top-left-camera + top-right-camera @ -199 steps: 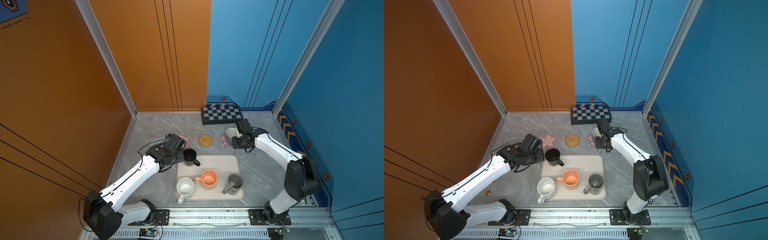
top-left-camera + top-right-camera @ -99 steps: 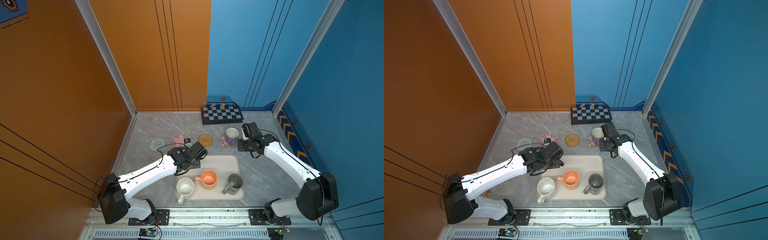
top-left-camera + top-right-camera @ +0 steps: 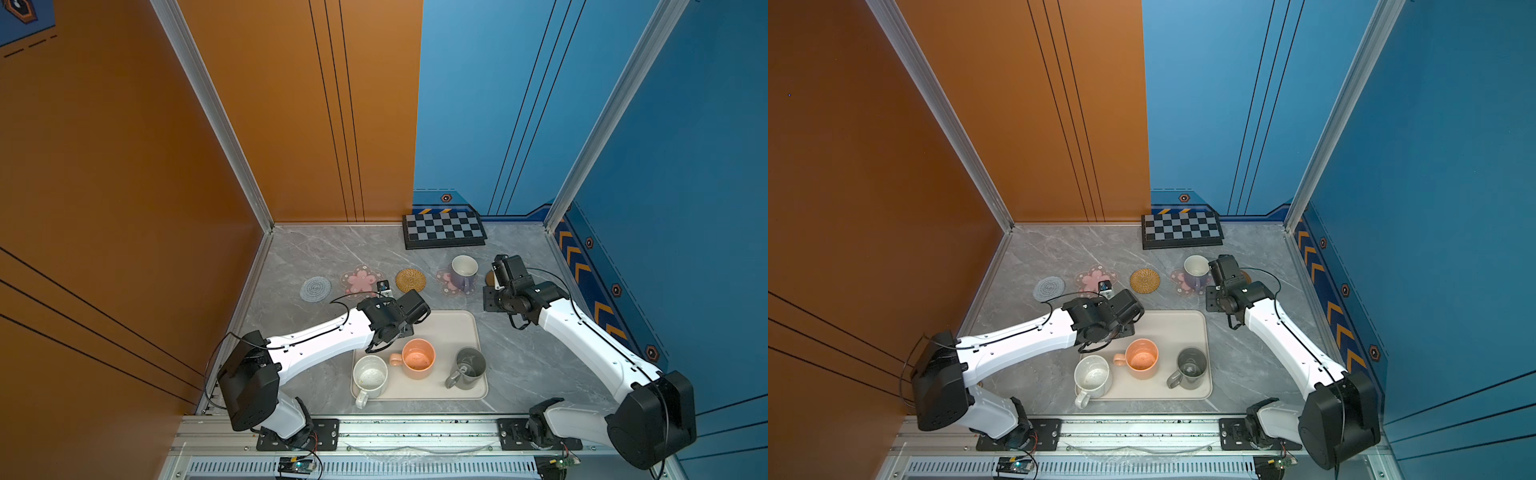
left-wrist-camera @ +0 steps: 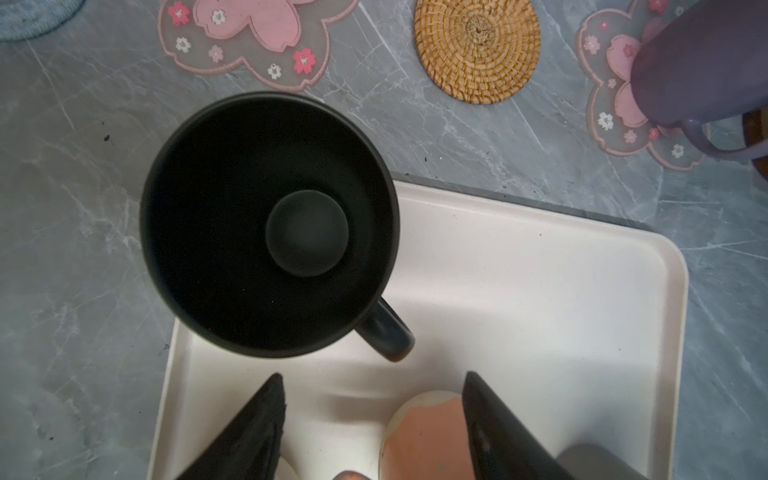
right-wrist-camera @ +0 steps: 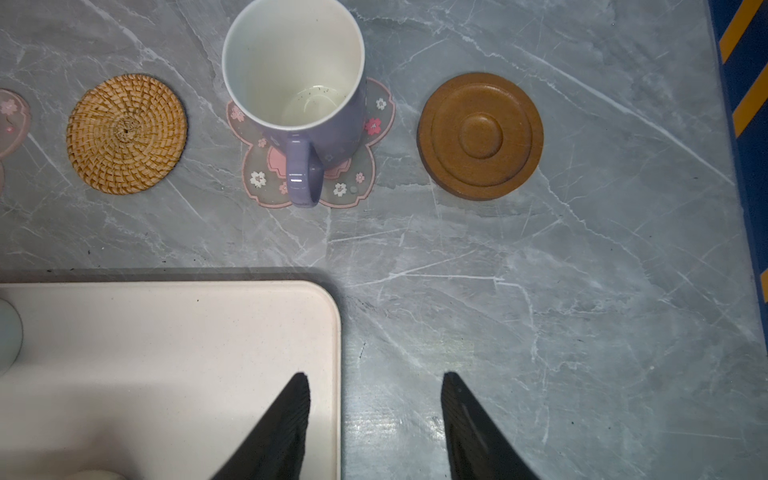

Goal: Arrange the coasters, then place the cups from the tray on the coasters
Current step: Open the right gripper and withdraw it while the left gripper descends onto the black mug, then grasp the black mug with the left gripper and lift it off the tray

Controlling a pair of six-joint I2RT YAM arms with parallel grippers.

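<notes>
Several coasters lie in a row: grey-blue knitted [image 3: 316,289], pink flower [image 3: 360,280], straw [image 3: 410,280], a second pink flower [image 5: 266,183] under the lavender cup [image 3: 463,272], and brown wooden [image 5: 480,135]. The cream tray [image 3: 457,328] holds the speckled white cup [image 3: 370,376], the peach cup [image 3: 417,359] and the grey cup [image 3: 469,368]. The black cup [image 4: 268,224] stands at the tray's far left corner, hidden under my left wrist in both top views. My left gripper [image 4: 374,376] is open just in front of its handle. My right gripper [image 5: 376,376] is open and empty over the tray's far right edge.
A black-and-grey checkered board [image 3: 444,229] lies against the back wall. Orange wall on the left, blue wall with yellow chevrons [image 3: 582,266] on the right. Grey marble table [image 5: 582,311] runs between the tray and the coaster row.
My left arm swung right from beside the black cup to above it, and its jaws widened. My right gripper drew back from the lavender cup, which stays on its flower coaster.
</notes>
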